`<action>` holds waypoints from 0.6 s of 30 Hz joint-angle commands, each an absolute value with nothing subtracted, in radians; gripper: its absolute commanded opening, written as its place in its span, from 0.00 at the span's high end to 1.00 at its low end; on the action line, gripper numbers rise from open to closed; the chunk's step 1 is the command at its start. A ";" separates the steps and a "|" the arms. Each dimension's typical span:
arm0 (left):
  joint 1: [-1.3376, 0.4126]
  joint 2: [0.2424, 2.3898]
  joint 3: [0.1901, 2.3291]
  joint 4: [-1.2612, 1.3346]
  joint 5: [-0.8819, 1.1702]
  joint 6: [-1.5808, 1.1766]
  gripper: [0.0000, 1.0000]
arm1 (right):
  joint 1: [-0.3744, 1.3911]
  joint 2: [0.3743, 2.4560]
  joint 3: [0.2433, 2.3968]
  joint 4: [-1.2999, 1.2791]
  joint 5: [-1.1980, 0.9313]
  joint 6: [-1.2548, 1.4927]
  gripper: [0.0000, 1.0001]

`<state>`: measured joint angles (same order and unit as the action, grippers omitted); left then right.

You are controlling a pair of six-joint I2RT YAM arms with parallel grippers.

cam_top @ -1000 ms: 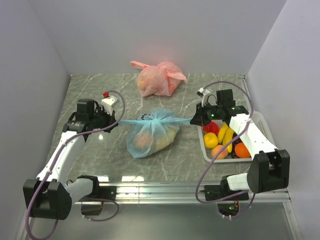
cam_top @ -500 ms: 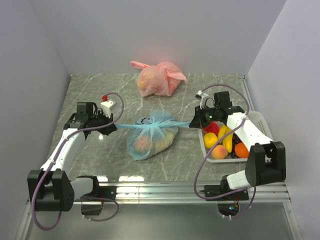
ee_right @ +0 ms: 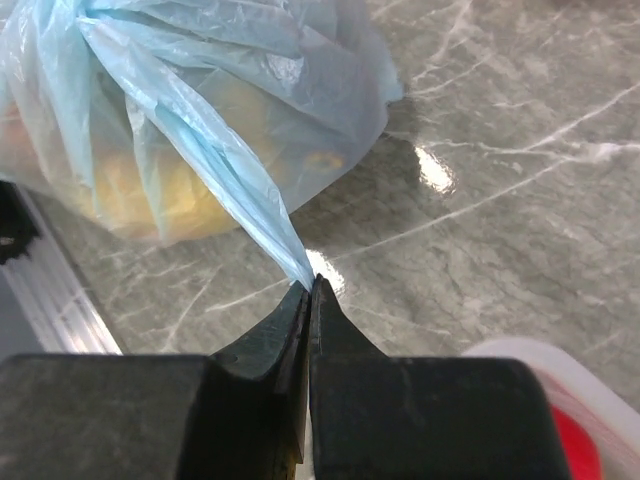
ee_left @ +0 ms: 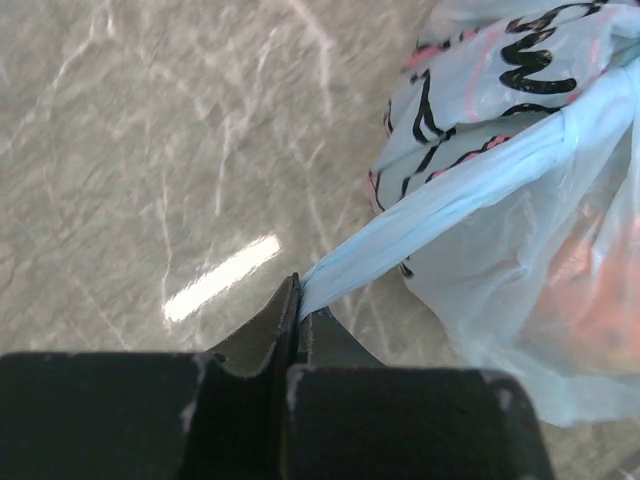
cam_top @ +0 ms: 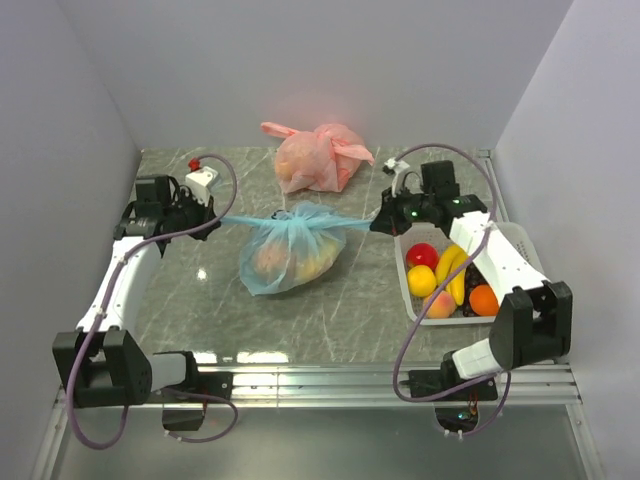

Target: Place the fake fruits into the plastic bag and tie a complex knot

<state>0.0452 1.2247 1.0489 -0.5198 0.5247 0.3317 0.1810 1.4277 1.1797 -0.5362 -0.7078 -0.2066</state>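
The light-blue plastic bag (cam_top: 290, 250) sits mid-table, bulging with yellow and orange fake fruits (ee_right: 165, 190) seen through its film. Its two handles are stretched out sideways, level and taut. My left gripper (cam_top: 218, 220) is shut on the left handle (ee_left: 440, 205); the jaws pinch its end in the left wrist view (ee_left: 298, 300). On the other side my right gripper (cam_top: 378, 222) is shut on the right handle (ee_right: 235, 190), with the tips closed on the plastic (ee_right: 308, 288). More fake fruits (cam_top: 440, 280), red, yellow and orange, lie in the white basket (cam_top: 530, 262) at the right.
A knotted pink-orange bag (cam_top: 315, 157) with fruit rests near the back wall. The white basket stands against the right wall under my right arm. Grey walls close in the table on three sides.
Both grippers have moved toward the back of the table with the handles, the left one also further left. The bag has been drawn back and left with them.
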 commanded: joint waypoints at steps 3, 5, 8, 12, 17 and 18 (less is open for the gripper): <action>0.155 1.282 0.954 -0.424 0.172 0.419 1.00 | 0.216 1.514 1.109 -0.534 -0.410 -0.232 1.00; 0.156 1.310 0.921 -0.405 0.166 0.416 1.00 | 0.229 1.532 1.101 -0.517 -0.408 -0.224 1.00; 0.156 1.370 0.936 -0.463 0.245 0.408 1.00 | 0.236 1.568 1.120 -0.520 -0.419 -0.212 1.00; 0.155 1.350 0.934 -0.474 0.357 0.370 1.00 | 0.235 1.560 1.144 -0.525 -0.417 -0.195 1.00; 0.155 1.319 0.946 -0.495 0.423 0.333 0.83 | 0.236 1.557 1.164 -0.563 -0.439 -0.198 0.89; 0.155 1.310 0.953 -0.508 0.439 0.322 0.76 | 0.236 1.559 1.173 -0.571 -0.448 -0.201 0.76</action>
